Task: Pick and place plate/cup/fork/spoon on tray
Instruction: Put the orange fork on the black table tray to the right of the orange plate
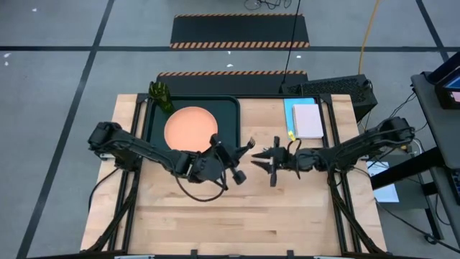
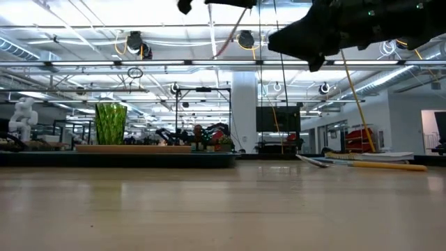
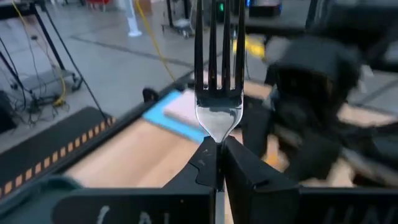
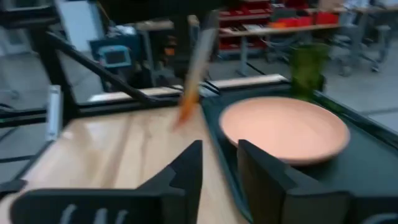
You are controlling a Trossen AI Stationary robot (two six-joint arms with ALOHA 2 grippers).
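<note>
My left gripper [image 1: 241,155] is shut on the fork [image 3: 217,93] above the table's middle, just right of the dark tray [image 1: 228,108]. The salmon plate [image 1: 190,128] lies in the tray, and the green cup [image 1: 161,97] stands at the tray's far left corner. My right gripper [image 1: 270,164] is open and empty, close to the left gripper on its right, and faces the tray [image 4: 373,168]. In the low view a silver end and an orange handle [image 2: 382,166], seemingly the spoon, lie on the table at the right. My left gripper pinches the fork's neck [image 3: 217,138], just below the tines, between its two fingers. The silver tines [image 3: 217,43] stick out past the fingertips toward the table's far right. The orange handle [image 4: 194,81] slants down below the gripper. The fork is lifted clear of the table.
A light blue sheet with a pale notepad [image 1: 307,119] lies at the table's far right. The two grippers are close together over the table's middle. Bare wood [image 1: 251,216] stretches along the near half of the table.
</note>
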